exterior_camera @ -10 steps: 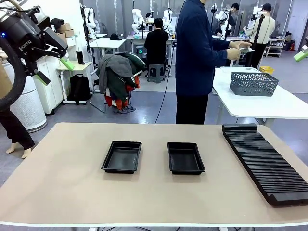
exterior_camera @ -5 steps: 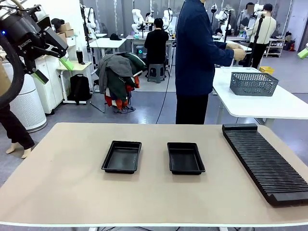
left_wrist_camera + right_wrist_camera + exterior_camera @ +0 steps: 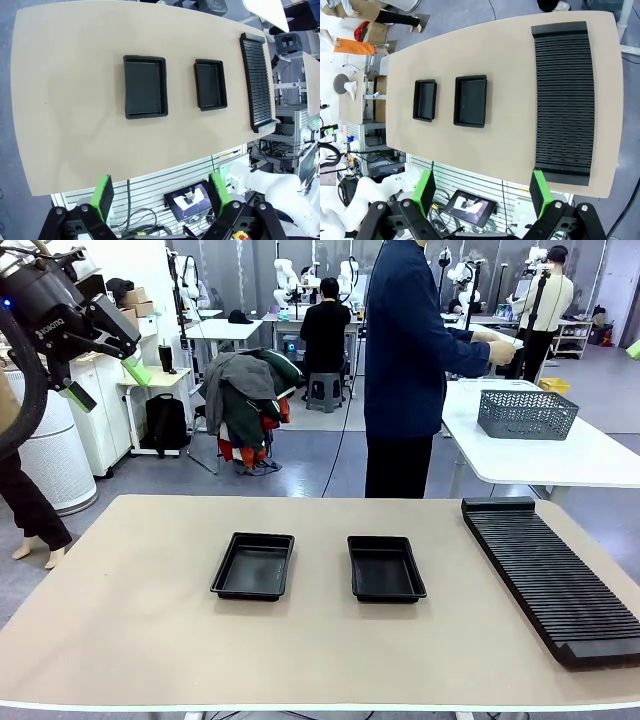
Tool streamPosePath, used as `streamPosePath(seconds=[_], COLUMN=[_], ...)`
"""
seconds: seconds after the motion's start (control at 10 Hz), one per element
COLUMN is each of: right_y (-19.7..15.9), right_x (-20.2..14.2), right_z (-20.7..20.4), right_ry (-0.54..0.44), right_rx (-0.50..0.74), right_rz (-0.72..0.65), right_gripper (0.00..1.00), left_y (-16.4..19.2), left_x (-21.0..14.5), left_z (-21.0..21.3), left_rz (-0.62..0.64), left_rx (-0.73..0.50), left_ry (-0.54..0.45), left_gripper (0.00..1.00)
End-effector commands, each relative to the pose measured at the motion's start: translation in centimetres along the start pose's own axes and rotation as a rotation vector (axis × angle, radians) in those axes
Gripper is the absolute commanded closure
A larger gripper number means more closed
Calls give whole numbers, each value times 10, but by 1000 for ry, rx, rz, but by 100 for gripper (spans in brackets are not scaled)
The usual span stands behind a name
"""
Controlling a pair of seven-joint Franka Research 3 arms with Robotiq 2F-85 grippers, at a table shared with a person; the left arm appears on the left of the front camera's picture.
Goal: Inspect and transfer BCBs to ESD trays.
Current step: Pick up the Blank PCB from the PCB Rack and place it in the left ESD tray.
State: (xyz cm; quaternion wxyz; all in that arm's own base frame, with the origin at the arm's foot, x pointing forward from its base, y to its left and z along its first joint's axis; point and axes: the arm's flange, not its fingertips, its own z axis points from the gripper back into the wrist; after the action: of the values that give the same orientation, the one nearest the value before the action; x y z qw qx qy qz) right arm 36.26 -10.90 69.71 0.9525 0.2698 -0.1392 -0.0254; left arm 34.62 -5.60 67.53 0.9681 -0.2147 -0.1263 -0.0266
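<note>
Two ESD trays stand side by side mid-table, both with bare floors: the left tray (image 3: 253,565) and the right tray (image 3: 385,568). They also appear from high above as the larger tray (image 3: 145,86) and smaller tray (image 3: 210,84), and as one tray (image 3: 425,100) beside another tray (image 3: 471,101). The BCBs are out of view. My left gripper (image 3: 105,383) hangs open high at the upper left, far above the table. Its green fingers (image 3: 105,192) stand wide apart with nothing between them. My right gripper (image 3: 482,194) is open too, high over the table's near edge.
A long black ribbed rack (image 3: 550,580) lies along the table's right side. A person in dark blue (image 3: 405,360) stands at the far edge, turned right toward a white side table with a grey basket (image 3: 527,412).
My left gripper has barely moved. The green tip of my right gripper has slid up toward the right edge of the front view. The person's hands have shifted a little.
</note>
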Motion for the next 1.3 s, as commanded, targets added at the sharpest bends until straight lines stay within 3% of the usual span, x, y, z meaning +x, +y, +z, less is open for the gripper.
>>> streamPosePath(seconds=[0.0,1.2], right_y=[1,7], right_x=[0,3], right_z=[3,-2], right_ry=[24,46], right_rx=[-22,-30], right_rz=[-24,2], right_gripper=[0,0], left_y=[-7,-24], left_x=[4,21], left_z=[8,17], left_rz=[18,-12], left_rx=[44,114], left_ry=[7,16], left_gripper=[0,0])
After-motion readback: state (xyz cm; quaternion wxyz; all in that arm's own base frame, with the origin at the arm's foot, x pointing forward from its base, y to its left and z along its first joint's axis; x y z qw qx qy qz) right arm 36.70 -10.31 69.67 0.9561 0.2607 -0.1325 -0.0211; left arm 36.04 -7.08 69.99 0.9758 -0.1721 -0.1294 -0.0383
